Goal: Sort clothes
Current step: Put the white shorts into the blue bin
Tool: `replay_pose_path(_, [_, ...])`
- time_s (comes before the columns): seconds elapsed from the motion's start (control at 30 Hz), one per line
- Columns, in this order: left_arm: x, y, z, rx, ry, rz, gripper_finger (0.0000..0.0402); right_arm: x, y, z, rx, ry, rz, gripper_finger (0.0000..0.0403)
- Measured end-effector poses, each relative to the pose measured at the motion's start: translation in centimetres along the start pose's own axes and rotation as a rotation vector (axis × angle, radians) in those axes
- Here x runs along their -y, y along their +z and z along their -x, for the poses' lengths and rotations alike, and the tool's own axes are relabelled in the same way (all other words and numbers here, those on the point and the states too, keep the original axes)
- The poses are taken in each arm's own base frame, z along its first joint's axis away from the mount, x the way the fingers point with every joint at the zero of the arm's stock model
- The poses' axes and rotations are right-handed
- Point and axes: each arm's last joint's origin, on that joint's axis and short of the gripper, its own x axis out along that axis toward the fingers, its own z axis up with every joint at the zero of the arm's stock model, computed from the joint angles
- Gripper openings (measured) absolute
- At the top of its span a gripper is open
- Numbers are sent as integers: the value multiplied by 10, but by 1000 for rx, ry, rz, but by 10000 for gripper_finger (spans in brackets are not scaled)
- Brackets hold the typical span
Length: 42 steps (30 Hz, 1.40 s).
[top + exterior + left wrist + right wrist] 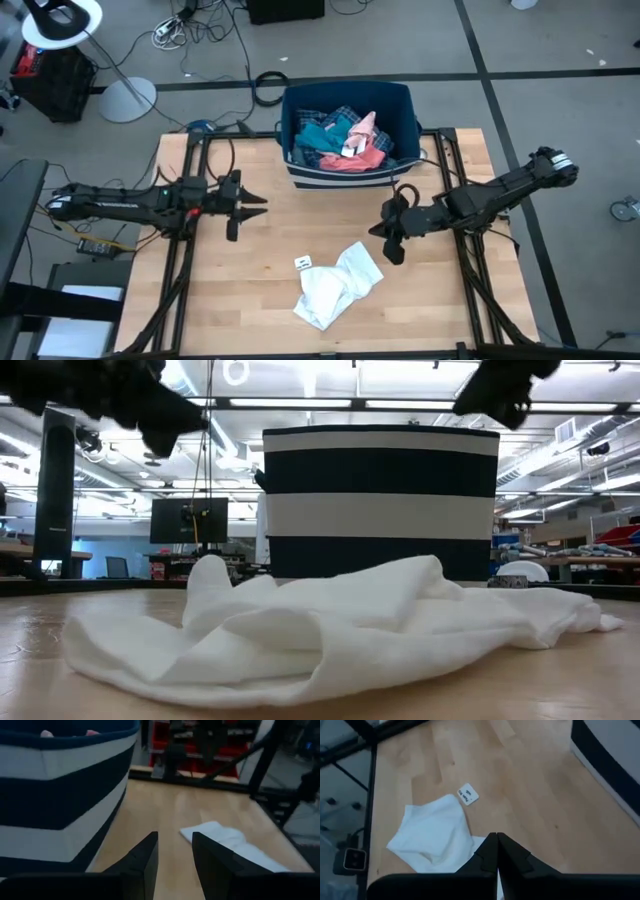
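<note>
Evidently the sort has barely begun: one white garment (338, 286) lies crumpled on the worktop (250, 300), while the other clothes (345, 142) sit heaped in the bin (300, 172) at the far edge.

The right gripper (392, 240) is the nearer one. It hangs above the worktop, between the bin and the white garment, with its jaws pressed together and holding nothing. In the right wrist view the white cloth (432, 832) lies just ahead of and below those closed tips, so the garment is toward the near edge and slightly toward the table's middle from them. The bin's heap lies the opposite way, behind and above the tips.

The white garment's long axis runs on a diagonal, from its near-left corner up toward its far-right corner, which points roughly at the right gripper. A small white tag (304, 262) lies on the bare wood just beside its far-left side, apart from the cloth.

The left gripper (250, 206) hovers left of the bin's front corner, jaws parted a moderate way and empty, aimed across the table. It is farther from the white garment but close beside the bin wall (60, 795).

Bare wood is open on the left half and along the near edge, so there is room for another pile. The bin's front wall and the side rails are the edges to clear.
</note>
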Motion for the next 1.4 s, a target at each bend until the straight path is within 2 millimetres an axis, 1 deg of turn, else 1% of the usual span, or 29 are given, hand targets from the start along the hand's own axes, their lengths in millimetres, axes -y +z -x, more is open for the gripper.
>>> replay_pose_path(0.1, [2,-14,1,25,-17,14,125,-10,10,-8,-40,-2,70,9])
replay_pose_path(0.23, [6,-26,2,70,-1,3,125,-24,20,-22,-78,-8,131,22])
replay_pose_path(0.3, [9,-30,2,88,-2,-22,125,-27,20,-32,-126,-15,153,30])
replay_pose_path(0.4, [14,-37,4,96,-18,-53,125,-36,22,-46,-176,26,191,44])
replay_pose_path(0.53, [17,-48,6,74,-26,-107,125,-44,16,-70,-267,67,239,72])
replay_pose_path(0.6, [17,-48,8,99,-29,-118,125,-47,13,-80,-292,77,267,90])
replay_pose_path(0.83, [16,-53,15,129,-97,-156,125,-55,4,-118,-271,101,296,168])
replay_pose_path(1.03, [16,-58,16,115,-110,-125,125,-65,-7,-155,-221,157,304,233])
replay_pose_path(1.13, [16,-58,15,105,-115,-80,125,-66,-16,-170,-239,187,282,257])
replay_pose_path(1.23, [16,-58,15,103,-117,-51,125,-66,-26,-183,-281,190,248,272])
replay_pose_path(1.3, [16,-58,15,105,-117,-57,125,-65,-32,-191,-307,196,249,274])
replay_pose_path(1.37, [16,-58,15,109,-117,-57,125,-64,-40,-198,-345,212,261,264])
replay_pose_path(1.4, [16,-58,15,112,-117,-57,125,-64,-44,-202,-362,222,266,253])
